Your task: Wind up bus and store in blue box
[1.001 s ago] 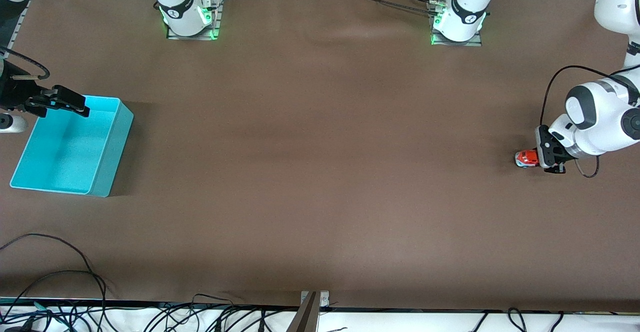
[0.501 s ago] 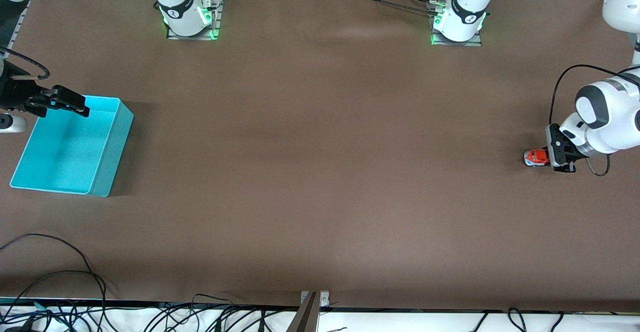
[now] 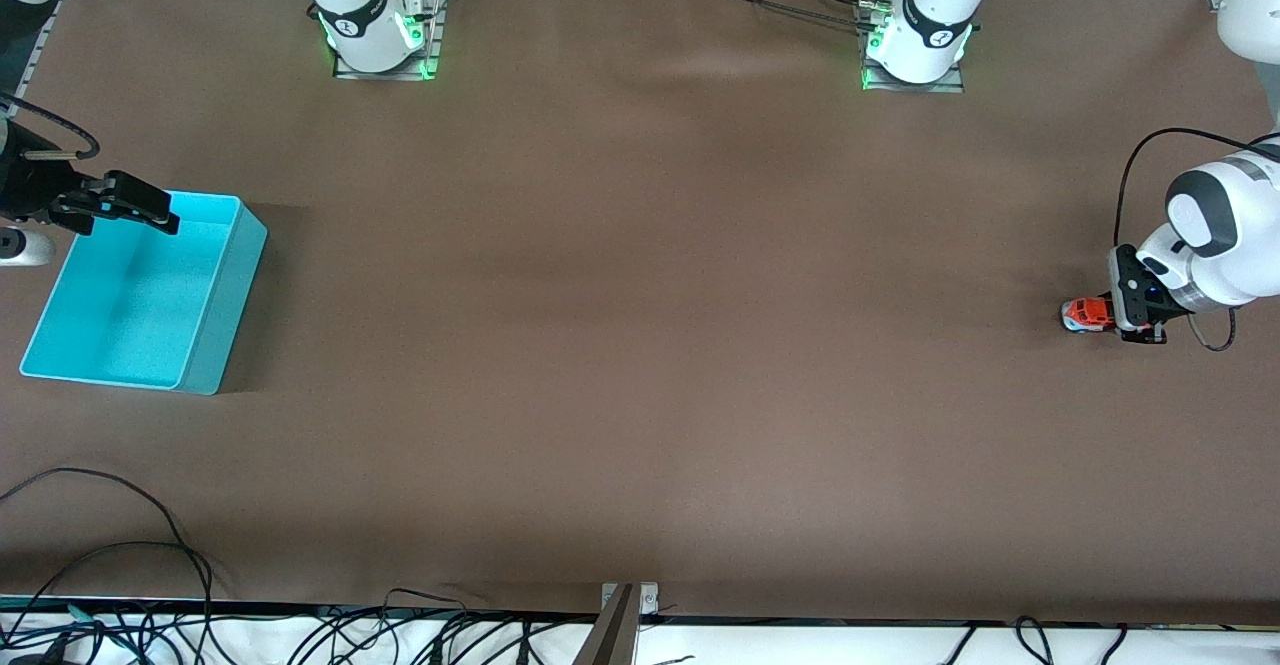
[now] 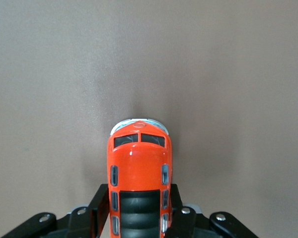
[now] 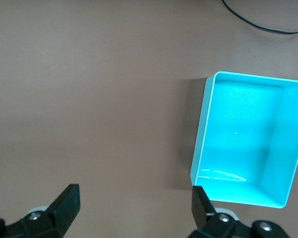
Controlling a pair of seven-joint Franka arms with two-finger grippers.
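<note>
Right at the left arm's end of the table sits the bus, wheels down on the brown table, and the left gripper has it clamped by the rear half, the two black fingers pressed tight against its flanks. From the left wrist view the nose of the bus pokes well out past the fingertips, pointing away from the wrist toward the middle of the table. Lovely little thing: glossy orange-red body, two dark windscreen panes up front, a silver-grey front edge below them, a row of small side windows down each flank and a dark ribbed panel along the roof. It throws a soft shadow on the tabletop just ahead of its nose.

Way down at the right arm's end is the blue box, a plain cyan bin with low walls, its floor bare. The right gripper hangs over the box's rim on the edge farthest from the front camera, jaws spread wide with nothing between them, and that arm is simply waiting.
</note>
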